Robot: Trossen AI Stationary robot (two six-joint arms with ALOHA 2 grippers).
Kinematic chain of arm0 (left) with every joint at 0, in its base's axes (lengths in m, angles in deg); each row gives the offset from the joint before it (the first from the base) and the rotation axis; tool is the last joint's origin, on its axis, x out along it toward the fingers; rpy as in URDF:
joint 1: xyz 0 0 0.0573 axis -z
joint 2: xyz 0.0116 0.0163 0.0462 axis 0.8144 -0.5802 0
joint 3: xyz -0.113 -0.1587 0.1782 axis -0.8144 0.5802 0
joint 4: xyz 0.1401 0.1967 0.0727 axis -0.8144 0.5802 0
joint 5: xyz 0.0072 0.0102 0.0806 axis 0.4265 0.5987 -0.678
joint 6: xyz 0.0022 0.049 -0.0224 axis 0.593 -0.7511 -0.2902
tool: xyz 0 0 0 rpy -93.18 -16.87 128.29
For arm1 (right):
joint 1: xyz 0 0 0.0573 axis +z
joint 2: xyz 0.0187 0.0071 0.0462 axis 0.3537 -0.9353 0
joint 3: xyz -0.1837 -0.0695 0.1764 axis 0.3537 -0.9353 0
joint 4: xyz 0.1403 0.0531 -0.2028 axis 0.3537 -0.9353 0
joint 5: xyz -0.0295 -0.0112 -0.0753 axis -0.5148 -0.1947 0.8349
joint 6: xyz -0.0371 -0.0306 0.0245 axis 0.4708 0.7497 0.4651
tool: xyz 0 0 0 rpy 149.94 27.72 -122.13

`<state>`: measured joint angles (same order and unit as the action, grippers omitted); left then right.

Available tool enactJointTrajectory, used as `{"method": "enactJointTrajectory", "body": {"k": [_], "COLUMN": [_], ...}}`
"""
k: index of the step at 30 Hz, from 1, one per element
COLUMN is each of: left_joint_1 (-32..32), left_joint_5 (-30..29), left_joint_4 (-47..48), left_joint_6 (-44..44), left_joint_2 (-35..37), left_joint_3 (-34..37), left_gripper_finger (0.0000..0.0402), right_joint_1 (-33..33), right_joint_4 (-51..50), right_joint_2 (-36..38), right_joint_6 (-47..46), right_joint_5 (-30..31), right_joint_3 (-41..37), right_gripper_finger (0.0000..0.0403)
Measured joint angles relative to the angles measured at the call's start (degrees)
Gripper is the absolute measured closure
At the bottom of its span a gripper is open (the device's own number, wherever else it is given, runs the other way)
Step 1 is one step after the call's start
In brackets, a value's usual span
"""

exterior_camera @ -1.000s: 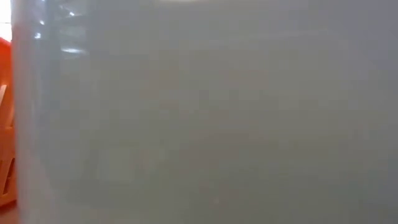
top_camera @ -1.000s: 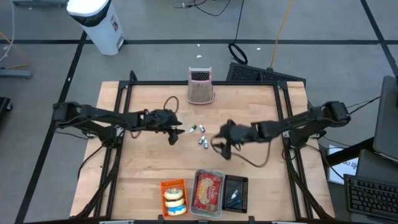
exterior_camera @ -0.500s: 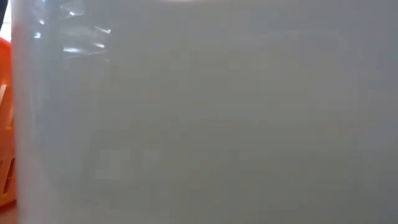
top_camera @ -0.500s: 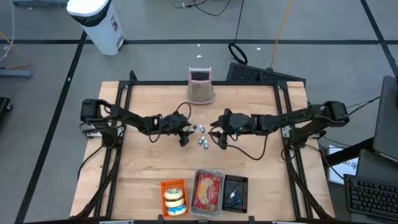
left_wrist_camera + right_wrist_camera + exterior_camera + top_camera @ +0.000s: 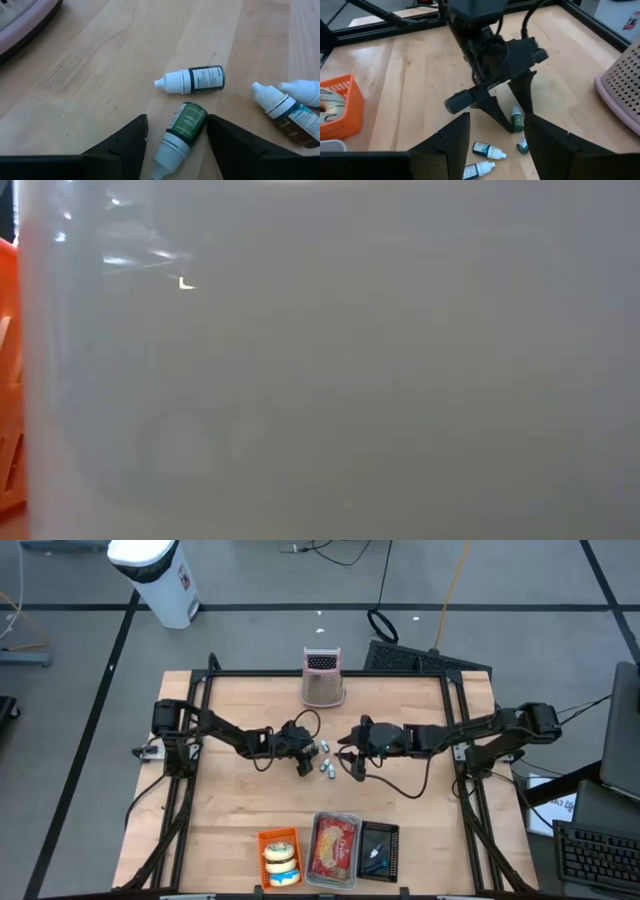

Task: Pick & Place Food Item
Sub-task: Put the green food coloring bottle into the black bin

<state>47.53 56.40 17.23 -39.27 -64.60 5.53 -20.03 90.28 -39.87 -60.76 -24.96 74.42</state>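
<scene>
1. Left gripper (image 5: pixel 305 764) down low at the middle of the wooden table (image 5: pixel 230 810), fingers spread apart, nothing gripped.
2. Lying flat between those fingers: a small green dropper bottle (image 5: pixel 181 129) with a white cap (not squeezed, gaps on both sides).
3. Just beyond it, another small bottle (image 5: pixel 192 79) on its side, white tip and dark label.
4. Two more little bottles (image 5: pixel 287 107) close together beside those.
5. Right gripper (image 5: pixel 352 768) up in the air on the other side of the bottles, fingers apart, holding nothing.
6. Pink basket (image 5: pixel 323 680) at the far edge of the table.
7. At the near edge, in a row: orange basket with donuts (image 5: pixel 279 856), red-packet food tray (image 5: pixel 335 850), black tray (image 5: pixel 379 852).
8. Low view mostly grey and foggy (only part of the orange basket to make out at the left edge).
</scene>
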Motion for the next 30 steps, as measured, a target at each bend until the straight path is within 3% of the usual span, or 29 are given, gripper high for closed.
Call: {"method": "enactJointTrajectory", "body": {"k": [3,11,17,22,26,30], "left_joint_1": [0.0,-0.1,3.0,9.0,13.1,15.6], "left_joint_5": [0.0,-0.2,-2.3,-14.3,-23.1,-24.8], "left_joint_4": [1.3,2.1,3.2,3.8,3.1,3.4], "left_joint_6": [-0.2,-1.9,-16.2,-31.2,-40.2,-44.8], "left_joint_2": [0.2,1.0,7.3,13.3,15.7,16.1], "left_joint_3": [0.0,0.1,0.3,0.3,-1.3,-4.2], "left_gripper_finger": [0.0219,0.0335,0.0336,0.0310,0.0316,0.0332], "right_joint_1": [0.7,2.1,2.1,2.1,1.5,1.5], "right_joint_4": [-0.1,-0.4,2.2,17.3,29.8,37.6], "right_joint_2": [0.0,0.0,0.0,0.0,-3.1,-6.8], "right_joint_6": [0.0,-4.1,-11.1,-15.3,-19.7,-20.5], "right_joint_5": [0.0,0.0,0.1,0.1,1.5,1.5], "right_joint_3": [0.0,0.0,-1.4,-7.2,-11.4,-11.1], "right_gripper_finger": [0.0232,0.0234,0.0234,0.0235,0.0224,0.0191]}}
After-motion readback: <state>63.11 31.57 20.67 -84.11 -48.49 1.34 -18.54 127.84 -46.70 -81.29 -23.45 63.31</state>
